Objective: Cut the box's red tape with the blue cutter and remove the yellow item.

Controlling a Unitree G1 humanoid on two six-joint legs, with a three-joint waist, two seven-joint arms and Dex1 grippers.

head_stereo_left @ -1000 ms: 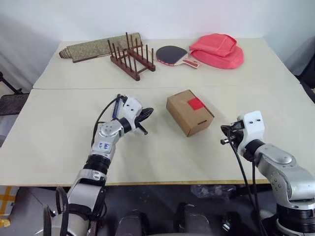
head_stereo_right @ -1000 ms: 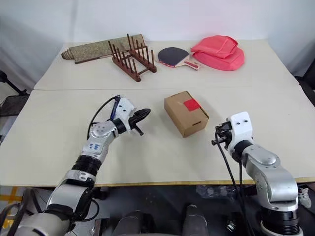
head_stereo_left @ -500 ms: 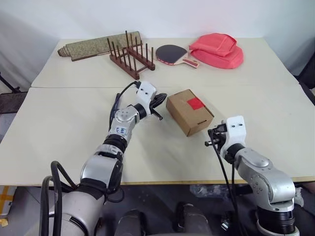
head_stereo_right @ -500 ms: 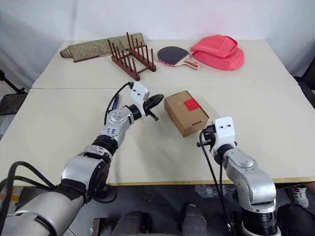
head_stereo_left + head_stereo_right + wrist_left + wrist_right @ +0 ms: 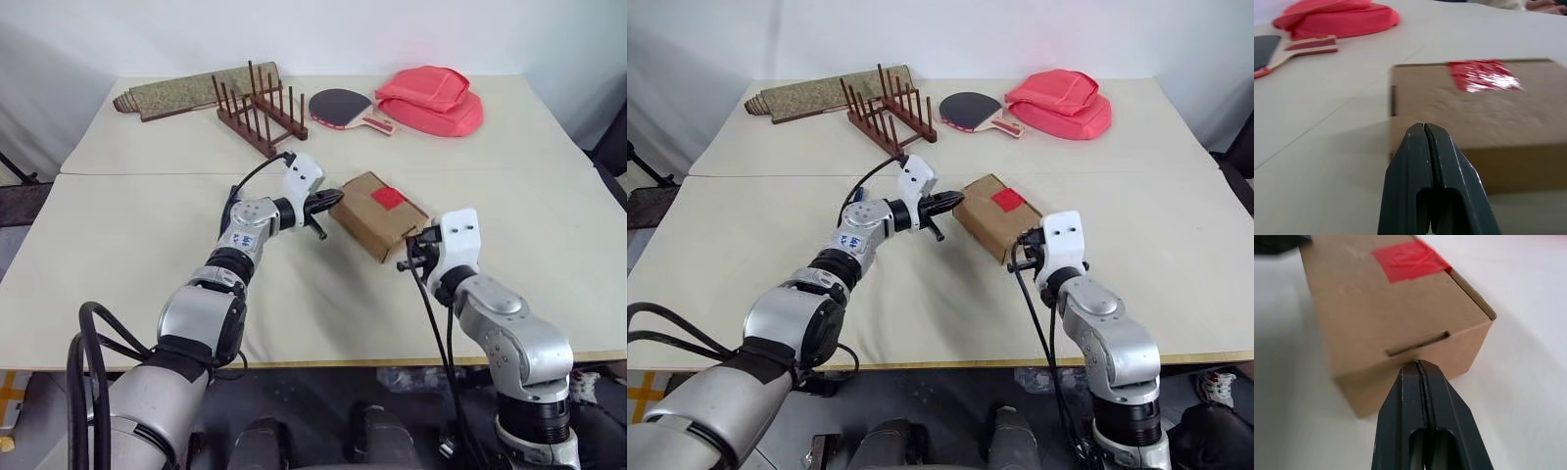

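The brown cardboard box (image 5: 364,220) lies mid-table with the red tape (image 5: 389,197) square on its top face. My left gripper (image 5: 330,202) is shut and empty, its tip against the box's left end (image 5: 1459,122). My right gripper (image 5: 403,262) is also shut and empty. Its tip (image 5: 1417,364) rests at the box's near right end, just under a slot in the cardboard. The box sits between the two tips. The blue cutter is out of view and the yellow item is in view.
Along the far side of the table lie a rolled mat (image 5: 191,90), a wooden rack (image 5: 260,113), a table-tennis paddle (image 5: 348,108) and a red fabric bag (image 5: 431,98). A seam (image 5: 147,175) runs across the table behind the box.
My left gripper swung right up to the box's left end, and my right gripper came in leftward to its near end. The box has turned a little between them.
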